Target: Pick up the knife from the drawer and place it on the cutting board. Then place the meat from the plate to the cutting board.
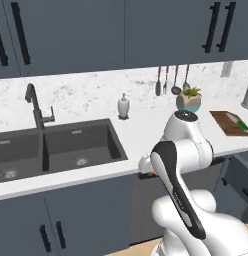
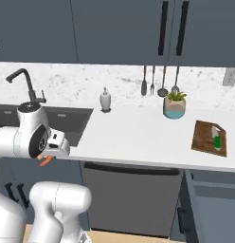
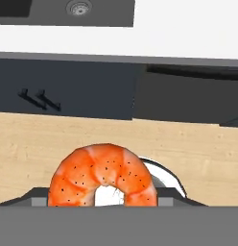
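The meat [image 3: 101,178], an orange-red curved chunk, lies close against the hand camera, and my gripper [image 3: 104,194] is shut on it. From the right base it is a small orange piece [image 2: 45,161] under my hand [image 2: 55,144], just off the counter's front edge by the sink. The knife [image 2: 217,141] with the green handle lies on the brown cutting board [image 2: 204,135] at the right of the counter; from the left base, the knife [image 1: 242,125] and board [image 1: 226,120] are far right. The drawer [image 2: 212,199] stands open below the board. The plate is hidden.
A dark double sink [image 1: 56,147] with a black tap [image 1: 36,105] is on the left. A soap bottle [image 2: 105,100], a potted plant [image 2: 175,105] and hanging utensils [image 2: 161,80] line the back wall. Wooden floor [image 3: 44,139] lies below my hand.
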